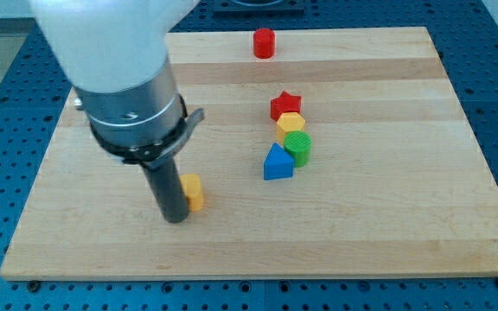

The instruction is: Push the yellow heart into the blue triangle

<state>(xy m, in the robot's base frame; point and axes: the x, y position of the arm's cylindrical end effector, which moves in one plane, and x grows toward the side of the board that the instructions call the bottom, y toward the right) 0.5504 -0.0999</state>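
Note:
The yellow heart [194, 191] lies on the wooden board left of centre, partly hidden by my rod. My tip [175, 218] rests on the board just left of and slightly below the heart, touching or nearly touching it. The blue triangle [277, 162] lies to the view's right of the heart, about a hand's width away, near the middle of the board.
A green cylinder [298, 147] touches the blue triangle's upper right. A yellow block [290, 124] and a red star [285, 105] stack above it in a column. A red cylinder [264, 42] stands near the board's top edge [318, 29].

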